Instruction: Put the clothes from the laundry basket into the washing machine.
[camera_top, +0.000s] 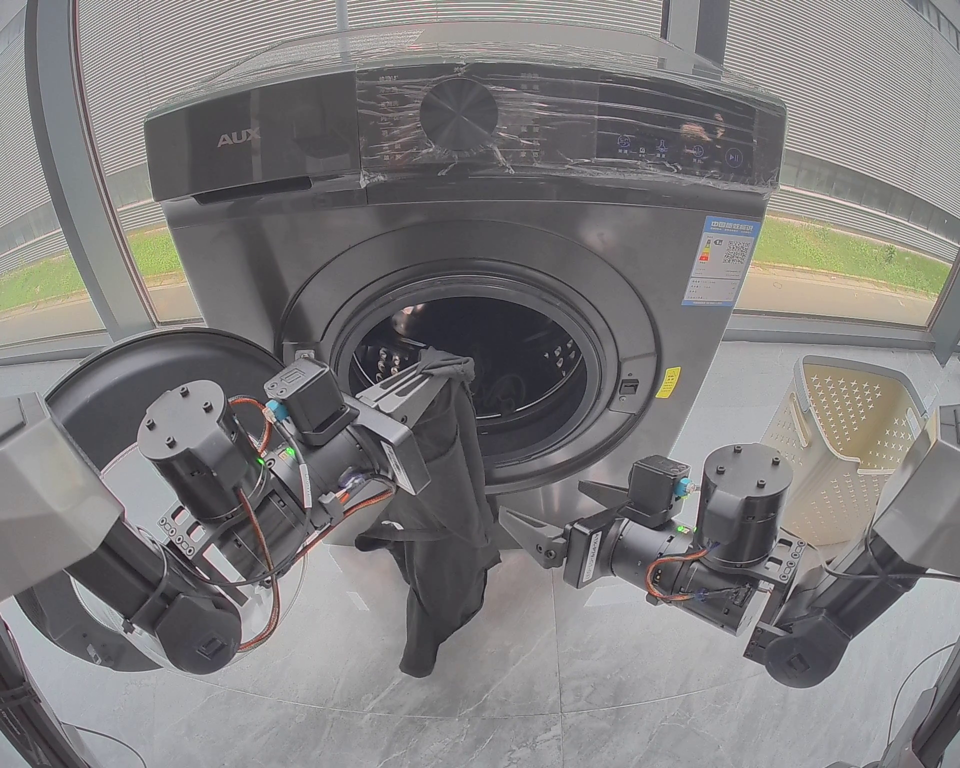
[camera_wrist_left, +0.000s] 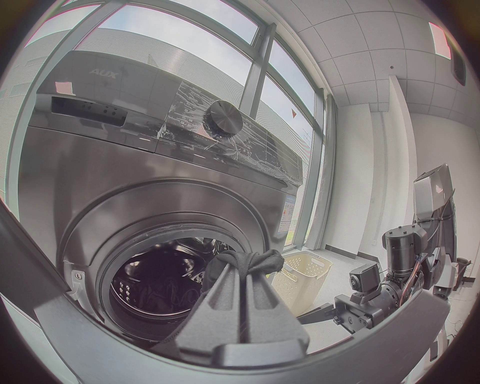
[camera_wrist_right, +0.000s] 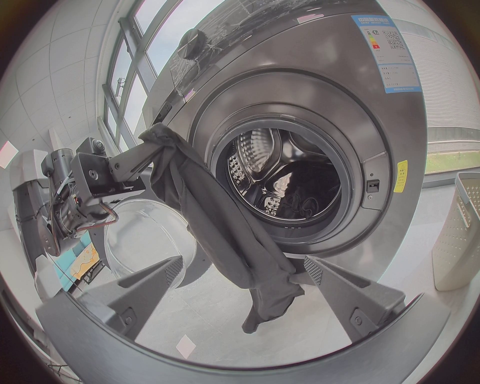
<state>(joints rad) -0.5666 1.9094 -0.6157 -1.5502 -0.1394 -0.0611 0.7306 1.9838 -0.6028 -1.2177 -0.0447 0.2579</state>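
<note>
Status: dark garment (camera_top: 450, 480) held
My left gripper (camera_top: 440, 365) clamps it, washing machine (camera_top: 600, 240) just ahead; my right gripper (camera_top: 545, 510) gapes below

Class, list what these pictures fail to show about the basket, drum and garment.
Laundry basket bottom: head view, behind the right arm; right wrist view, cut off by the edge.
Drum contents: both wrist views, too dark to count.
Dark garment type: bunched folds hide it.
</note>
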